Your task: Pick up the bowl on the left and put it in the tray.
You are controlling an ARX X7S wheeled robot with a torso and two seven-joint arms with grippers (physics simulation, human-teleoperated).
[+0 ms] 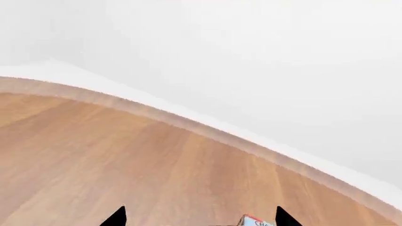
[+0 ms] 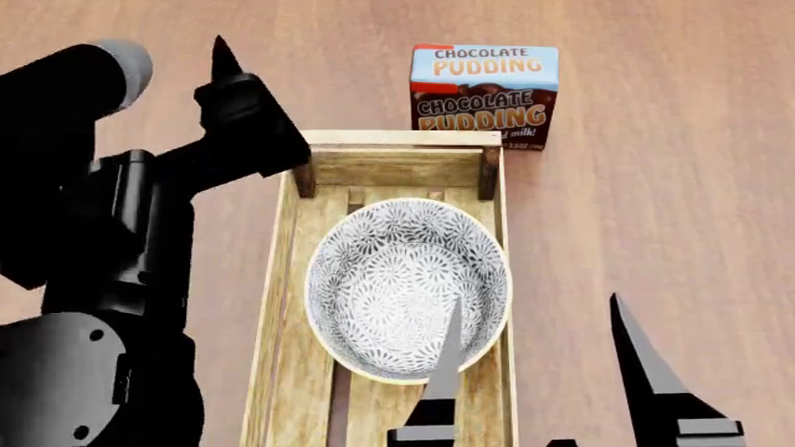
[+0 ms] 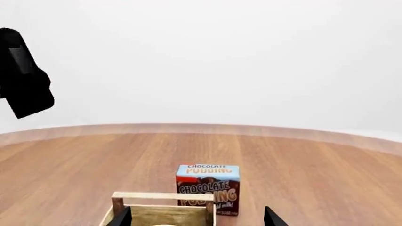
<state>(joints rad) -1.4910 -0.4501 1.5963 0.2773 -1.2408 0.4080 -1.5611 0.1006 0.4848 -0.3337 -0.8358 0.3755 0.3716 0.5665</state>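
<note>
Sitting inside the tray (image 2: 289,279) on its slats, the bowl (image 2: 408,289) fills the tray's width, upright, nearer the far end rail. Right gripper (image 2: 534,349) is wide open, holding nothing, one finger over the bowl's near rim, the other off to the side past the tray. Left gripper (image 2: 223,60) is raised beside the tray's far left corner; tips apart in the left wrist view, empty. Pudding box (image 2: 485,96) stands just beyond the tray on the table (image 2: 671,186).

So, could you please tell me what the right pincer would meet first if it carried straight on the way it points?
Probably the chocolate pudding box: the right pincer points over the tray end rail toward it. Depth is unclear; it might clip the rail first.
</note>
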